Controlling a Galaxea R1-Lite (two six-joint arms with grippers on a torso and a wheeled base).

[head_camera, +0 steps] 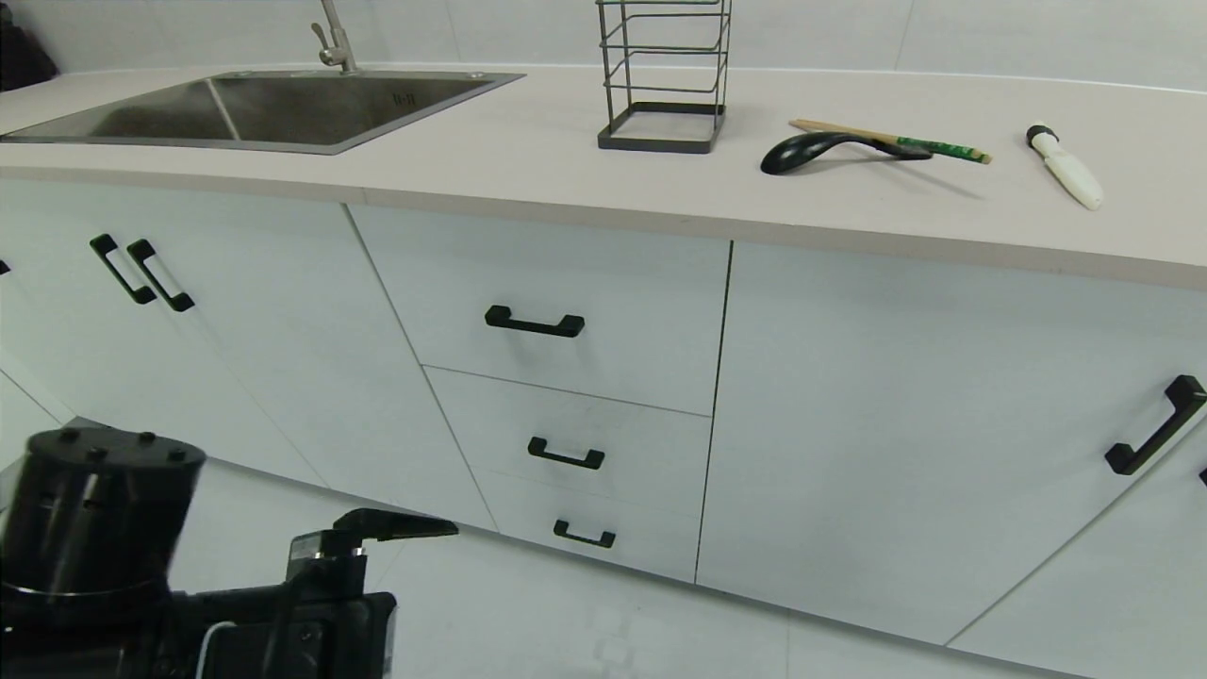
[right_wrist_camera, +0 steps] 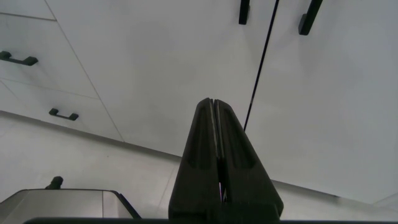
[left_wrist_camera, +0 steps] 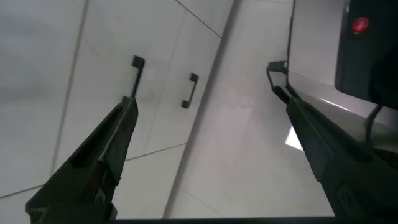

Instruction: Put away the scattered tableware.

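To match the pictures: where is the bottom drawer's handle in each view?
Head view: bottom drawer's handle, low centre.
Left wrist view: handle seen between open jaws of left gripper.
Right wrist view: handle aside from shut right gripper.
Shared landmark: middle drawer's handle, next to it.

Head camera looks down over the surface (head_camera: 528, 179); wrist cameras peer low past left pincer (left_wrist_camera: 208, 102) and right pincer (right_wrist_camera: 212, 106) at the cabinet fronts (head_camera: 849, 424).

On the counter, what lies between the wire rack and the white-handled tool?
In the head view, a black spoon and chopsticks overlapping its handle; otherwise bare counter.
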